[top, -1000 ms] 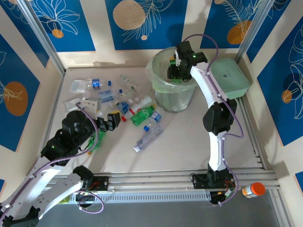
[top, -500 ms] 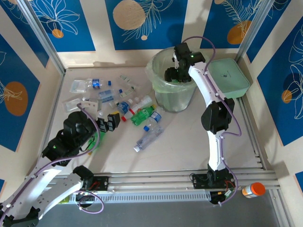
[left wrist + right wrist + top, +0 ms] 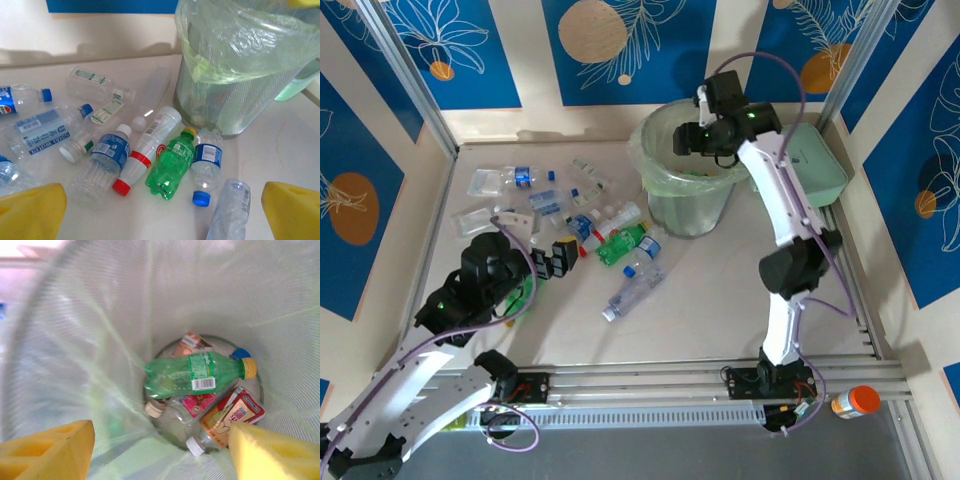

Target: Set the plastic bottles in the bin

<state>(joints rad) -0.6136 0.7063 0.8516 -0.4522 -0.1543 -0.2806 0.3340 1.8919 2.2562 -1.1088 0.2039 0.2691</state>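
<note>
- The bin (image 3: 685,205) is a round silver-grey mesh bucket lined with a thin, crinkled clear bag (image 3: 235,35) that folds over its rim.
- At the bottom of the bin lies a green bottle (image 3: 195,372) with a yellow cap, on its side. Under it are a copper-labelled bottle (image 3: 235,415), a pink-labelled one (image 3: 197,402) and a blue cap (image 3: 241,353).
- My right gripper (image 3: 695,140) hangs over the bin's mouth, the arm reaching up and bent across from the bin's right side. Its yellow fingers (image 3: 50,450) stand apart with nothing between them.
- My left gripper (image 3: 555,258) sits to the left of the bin and points toward it. Its fingers (image 3: 292,210) are spread wide and hold nothing.
- Left of the bin, loose bottles lie on the table (image 3: 710,280): a second green bottle (image 3: 172,167), a white bottle (image 3: 147,150) with a red cap, and a crushed clear bottle (image 3: 206,167) with a blue cap and label.
- More clear bottles (image 3: 525,178) are scattered further left of the bin.
- A pale-green tub (image 3: 805,165) lies just right of the bin.
</note>
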